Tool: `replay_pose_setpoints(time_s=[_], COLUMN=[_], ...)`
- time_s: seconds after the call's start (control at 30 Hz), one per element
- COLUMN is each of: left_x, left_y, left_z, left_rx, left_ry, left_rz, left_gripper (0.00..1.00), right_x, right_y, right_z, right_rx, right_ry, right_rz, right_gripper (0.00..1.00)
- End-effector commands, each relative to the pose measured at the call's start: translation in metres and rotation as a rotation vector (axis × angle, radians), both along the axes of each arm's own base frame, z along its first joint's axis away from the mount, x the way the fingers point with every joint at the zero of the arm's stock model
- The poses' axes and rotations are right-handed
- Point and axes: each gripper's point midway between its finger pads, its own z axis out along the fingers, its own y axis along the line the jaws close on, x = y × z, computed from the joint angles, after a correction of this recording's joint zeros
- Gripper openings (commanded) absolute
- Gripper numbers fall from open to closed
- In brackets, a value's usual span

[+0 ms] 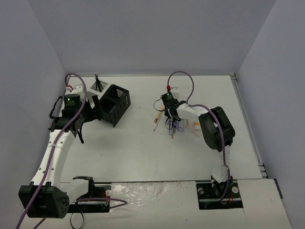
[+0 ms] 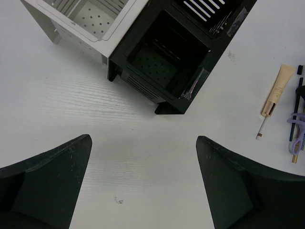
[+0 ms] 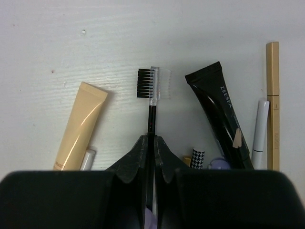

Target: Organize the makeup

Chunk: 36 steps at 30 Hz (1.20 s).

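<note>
My right gripper [image 3: 153, 138] is shut on the thin black handle of a brow brush [image 3: 145, 83], whose bristle and clear comb head points away from me. Around it on the table lie a beige tube [image 3: 78, 126], a black tube [image 3: 219, 114], a white pencil [image 3: 260, 126], a tan pencil [image 3: 272, 105] and a lilac looped piece [image 3: 219, 163]. In the top view the right gripper [image 1: 170, 114] is over this cluster at mid table. My left gripper [image 2: 143, 143] is open and empty over bare table, in front of the black mesh box [image 2: 171, 57].
The black mesh box [image 1: 116, 104] lies tilted with its opening facing my left gripper. A white mesh box [image 1: 98, 87] holding several thin black sticks stands behind it. The left wrist view also shows the beige tube [image 2: 278, 88] and the lilac piece [image 2: 298, 126] at far right.
</note>
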Motion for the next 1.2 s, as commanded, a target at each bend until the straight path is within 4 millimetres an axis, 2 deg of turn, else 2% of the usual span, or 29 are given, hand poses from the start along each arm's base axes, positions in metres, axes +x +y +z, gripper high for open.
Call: replay_pose_setpoints(time_s=[0.0, 0.13, 0.27, 0.43, 0.57, 0.63, 0.77, 0.93, 1.03, 1.13, 1.17], left_x=[0.013, 0.013, 0.012, 0.013, 0.014, 0.014, 0.014, 0.01, 0.008, 0.002, 0.003], left_y=[-0.001, -0.002, -0.006, -0.012, -0.033, -0.047, -0.07, -0.111, -0.137, -0.168, -0.175], left_z=[0.04, 0.041, 0.041, 0.046, 0.058, 0.069, 0.106, 0.151, 0.169, 0.192, 0.193], left_rx=[-0.017, -0.022, -0.04, -0.069, -0.168, -0.232, -0.32, -0.417, -0.444, -0.5, -0.511], left_ry=[-0.109, -0.116, -0.12, -0.138, -0.17, -0.189, -0.281, -0.377, -0.405, -0.437, -0.437], left_rz=[-0.002, -0.007, -0.019, -0.038, -0.102, -0.148, -0.209, -0.295, -0.349, -0.409, -0.415], left_gripper=[0.9, 0.89, 0.89, 0.89, 0.89, 0.89, 0.89, 0.89, 0.89, 0.89, 0.89], right_x=[0.026, 0.046, 0.062, 0.061, 0.04, 0.02, -0.017, -0.059, -0.082, -0.098, -0.101], right_y=[0.009, 0.012, 0.019, 0.032, 0.046, 0.053, 0.068, 0.08, 0.086, 0.093, 0.094], right_z=[0.025, 0.05, 0.092, 0.163, 0.21, 0.245, 0.277, 0.301, 0.315, 0.317, 0.317], right_rx=[0.025, 0.035, 0.062, 0.147, 0.204, 0.248, 0.32, 0.387, 0.408, 0.409, 0.407], right_ry=[-0.066, -0.144, -0.255, -0.454, -0.587, -0.671, -0.748, -0.799, -0.831, -0.827, -0.825], right_rz=[0.0, -0.004, 0.032, 0.155, 0.326, 0.427, 0.603, 0.764, 0.833, 0.884, 0.893], right_gripper=[0.0, 0.0, 0.0, 0.0, 0.0, 0.0, 0.0, 0.0, 0.0, 0.0, 0.0])
